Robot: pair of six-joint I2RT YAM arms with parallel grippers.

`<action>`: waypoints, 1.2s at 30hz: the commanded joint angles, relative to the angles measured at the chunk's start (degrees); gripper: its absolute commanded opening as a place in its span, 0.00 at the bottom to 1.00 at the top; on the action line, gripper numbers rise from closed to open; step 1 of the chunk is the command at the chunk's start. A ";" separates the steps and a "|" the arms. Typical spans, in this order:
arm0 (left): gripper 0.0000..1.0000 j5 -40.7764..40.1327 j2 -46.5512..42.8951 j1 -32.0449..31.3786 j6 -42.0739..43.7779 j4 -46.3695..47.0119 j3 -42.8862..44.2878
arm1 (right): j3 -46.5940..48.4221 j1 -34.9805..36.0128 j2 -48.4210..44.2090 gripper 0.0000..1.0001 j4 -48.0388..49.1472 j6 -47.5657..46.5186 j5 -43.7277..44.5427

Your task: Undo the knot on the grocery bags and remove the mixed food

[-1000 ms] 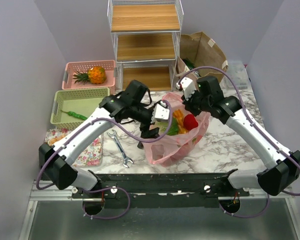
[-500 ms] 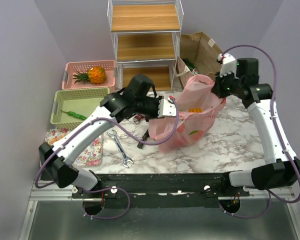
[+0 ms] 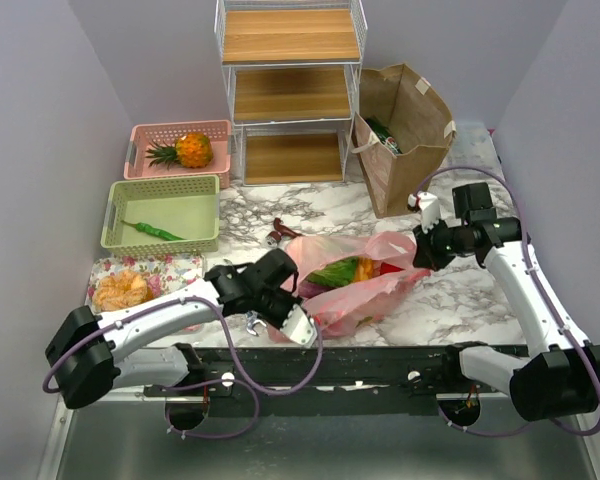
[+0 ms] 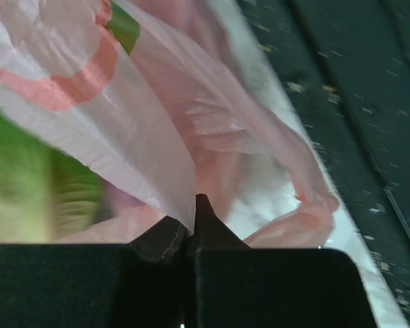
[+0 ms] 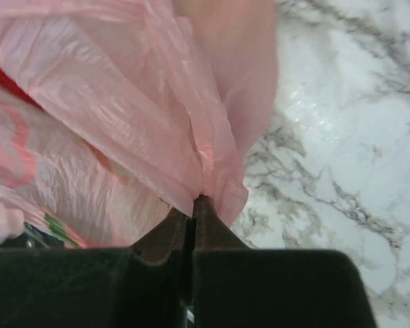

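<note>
The pink plastic grocery bag lies slumped on the marble table, with green lettuce, an orange piece and a red item showing through it. My left gripper is shut on the bag's film at the near-left end, by the table's front edge. My right gripper is shut on a gathered pink fold at the right end. Lettuce shows blurred in the left wrist view. The knot is not visible. The brown paper bag stands upright at the back right.
A wire shelf unit stands at the back. At the left are a pink basket with a pineapple, a green basket, and a floral mat with orange food. A small dark object lies behind the pink bag.
The pink bag, held up high by the right arm half a second ago, now lies low on the table. The left gripper shut and moved toward the front edge; the right arm came down.
</note>
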 commanded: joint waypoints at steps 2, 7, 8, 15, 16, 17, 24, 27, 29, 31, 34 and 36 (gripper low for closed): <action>0.00 -5.34 -3.37 -5.11 3.45 5.13 -9.29 | -3.67 0.64 -6.13 0.01 -6.85 -13.52 -3.51; 0.28 -5.85 -5.99 -9.76 -0.88 7.72 -10.12 | -1.70 0.70 -7.31 0.63 -12.02 -17.77 -5.88; 0.38 -5.93 -6.09 -10.10 -2.08 7.70 -9.39 | -0.13 0.68 -6.89 0.72 -12.18 -17.43 -6.67; 0.63 0.28 -8.90 -5.71 -16.06 1.61 4.07 | 12.41 0.76 -4.54 0.90 -10.98 -14.55 -13.51; 0.63 2.09 -9.78 -4.24 -18.48 1.59 5.72 | 13.42 0.79 -4.29 0.91 -9.88 -13.86 -14.11; 0.64 3.15 -10.72 -2.92 -20.22 1.95 6.92 | 14.57 0.86 -3.77 0.92 -8.77 -13.13 -14.42; 0.55 4.90 -6.88 5.53 -25.84 2.13 17.79 | 15.89 5.23 0.71 0.92 -0.98 -11.75 -12.17; 0.51 7.47 -3.26 5.61 -24.54 -1.69 21.80 | 13.18 11.43 1.13 0.92 0.08 -13.46 -8.25; 0.48 9.52 -2.39 4.83 -23.72 -1.46 21.41 | 10.43 15.79 0.45 0.93 2.48 -13.77 -4.78; 0.45 8.92 -1.22 3.16 -23.23 -0.27 19.84 | 7.98 18.27 0.02 0.93 4.91 -14.05 -2.63; 0.42 8.45 0.04 1.34 -19.38 0.37 15.31 | 4.16 19.75 0.33 0.94 8.18 -15.92 0.08; 0.41 6.81 0.71 0.46 -16.44 1.31 11.25 | 1.10 20.54 0.65 0.97 11.12 -17.87 3.49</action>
